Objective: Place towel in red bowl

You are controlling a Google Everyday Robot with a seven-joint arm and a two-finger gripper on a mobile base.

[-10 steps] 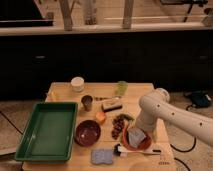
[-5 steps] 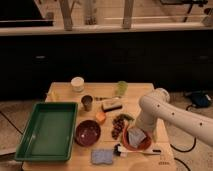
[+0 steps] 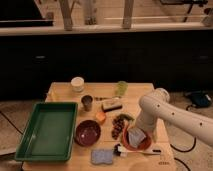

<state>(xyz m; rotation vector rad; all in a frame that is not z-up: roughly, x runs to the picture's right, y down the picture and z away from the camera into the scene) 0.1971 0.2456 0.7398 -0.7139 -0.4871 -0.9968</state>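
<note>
Smooth white tubular arm (image 3: 176,118), small dark dots on its rounded elbow; gripper (image 3: 136,131) near the counter's (image 3: 65,93) front-right corner.

Indoor test space: wooden table (image 3: 60,92) before dark cabinets (image 3: 100,60), railing (image 3: 125,15) above; tool (image 3: 137,131) over red bowl (image 3: 145,146).

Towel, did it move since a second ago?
No. The towel lies in the red bowl, just as far from the blue sponge; the gripper hangs over it.

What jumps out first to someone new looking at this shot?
The white robot arm extends in from the right, with its gripper above the orange-red bowl at the front right of the wooden table. Next comes the large green plastic tray at front left, with a dark red round bowl just right of it.
</note>
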